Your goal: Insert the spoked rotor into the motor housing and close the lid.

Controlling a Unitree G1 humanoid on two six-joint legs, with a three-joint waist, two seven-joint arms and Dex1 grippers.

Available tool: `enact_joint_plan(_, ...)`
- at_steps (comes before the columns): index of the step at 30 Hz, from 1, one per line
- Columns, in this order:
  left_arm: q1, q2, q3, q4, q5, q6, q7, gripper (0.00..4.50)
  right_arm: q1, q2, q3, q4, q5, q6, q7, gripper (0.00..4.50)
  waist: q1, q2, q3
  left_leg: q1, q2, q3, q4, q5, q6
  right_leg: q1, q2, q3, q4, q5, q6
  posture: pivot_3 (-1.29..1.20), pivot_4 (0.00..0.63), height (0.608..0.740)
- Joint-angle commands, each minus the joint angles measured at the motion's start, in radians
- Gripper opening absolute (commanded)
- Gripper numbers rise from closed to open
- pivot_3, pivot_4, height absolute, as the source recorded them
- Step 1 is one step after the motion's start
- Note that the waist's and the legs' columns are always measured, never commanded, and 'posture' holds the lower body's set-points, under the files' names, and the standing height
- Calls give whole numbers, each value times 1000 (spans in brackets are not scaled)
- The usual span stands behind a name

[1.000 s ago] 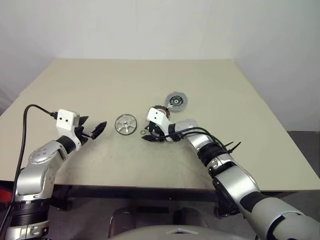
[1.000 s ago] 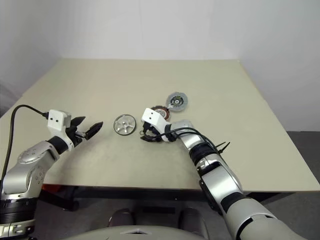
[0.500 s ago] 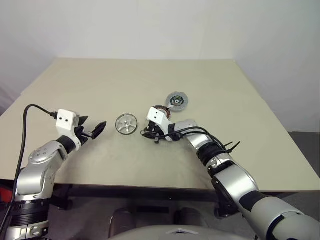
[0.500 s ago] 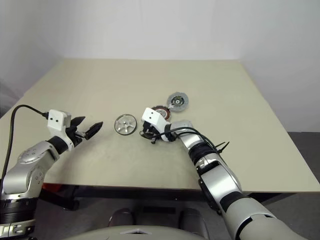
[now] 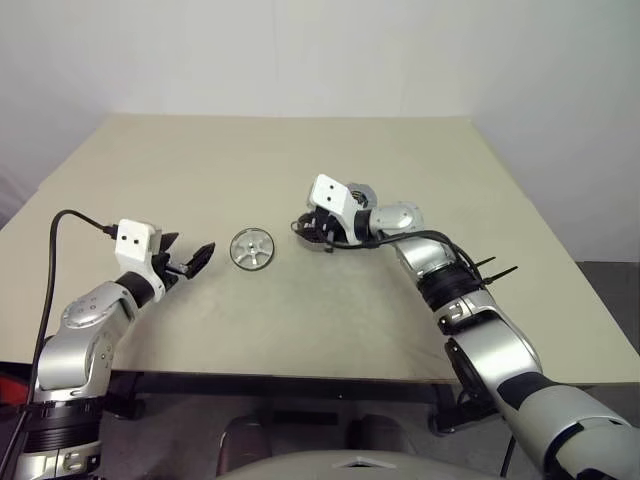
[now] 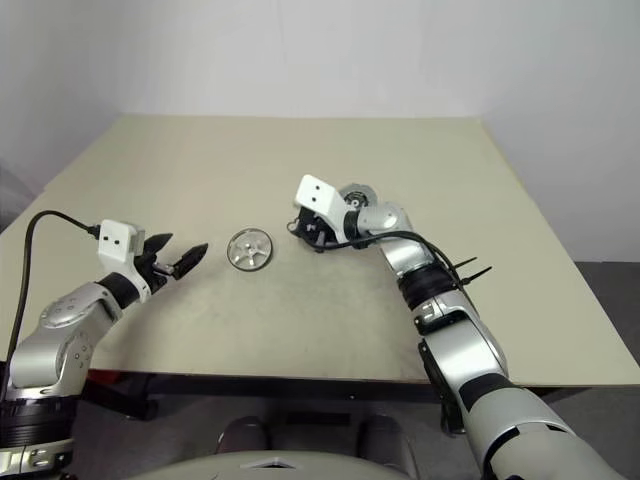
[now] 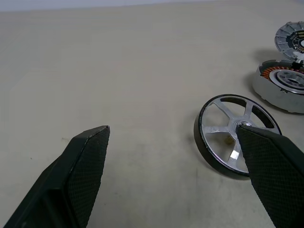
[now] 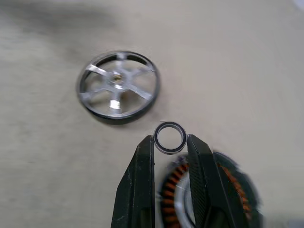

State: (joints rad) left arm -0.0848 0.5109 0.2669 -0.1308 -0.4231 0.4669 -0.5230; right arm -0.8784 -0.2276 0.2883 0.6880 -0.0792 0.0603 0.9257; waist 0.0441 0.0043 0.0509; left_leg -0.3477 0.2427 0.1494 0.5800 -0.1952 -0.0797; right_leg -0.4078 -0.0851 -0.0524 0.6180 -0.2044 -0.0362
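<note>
The spoked rotor [image 5: 251, 248], a silver wheel with a dark rim, lies flat on the table. My left gripper [image 5: 190, 258] hovers open just to its left, one fingertip [image 7: 266, 156] overlapping the rotor [image 7: 228, 130] in the left wrist view. My right gripper [image 8: 169, 138] is shut on a small dark ring [image 8: 169, 129] and holds it in the air. Right below it sits the round motor housing [image 8: 213, 190] with its copper windings. The housing [image 7: 282, 85] stands to the right of the rotor, and the grey lid [image 7: 290, 39] lies beyond it.
The beige table [image 5: 400, 330] has wide bare room all round the parts. Its front edge runs close under both arms. A black cable [image 5: 50, 260] loops from my left wrist.
My right gripper closed on the small ring that lay on the table and lifted it up over the housing. The left arm has kept still.
</note>
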Motion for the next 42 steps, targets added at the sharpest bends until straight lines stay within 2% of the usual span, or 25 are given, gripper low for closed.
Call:
enact_joint_plan(1, -29, -1, -6, -14, 3, -20, -5, 4500, -71, -4, -24, 133, -27, -55, -77, 655, 0, 0, 0, 0, 0, 0, 0, 0, 0, 0, 0, 0, 0, 0, 0, 0, 0, 740)
enact_joint_plan(12, -15, 1, -2, -28, 0, -19, -4, 4500, -131, 9, -26, 328, -55, -153, -119, 655, -1, 0, 0, -2, 0, 0, 0, 0, 0, -4, 0, 0, 0, 0, -1, 0, 0, 740)
enact_joint_plan(42, -7, 5, 2, -35, -1, -16, 0, 4500, -144, 18, -27, 432, -95, -198, -148, 655, 0, 0, 0, -2, 0, 0, 1, 0, 0, -4, 0, 0, 2, -1, -1, 0, 0, 740)
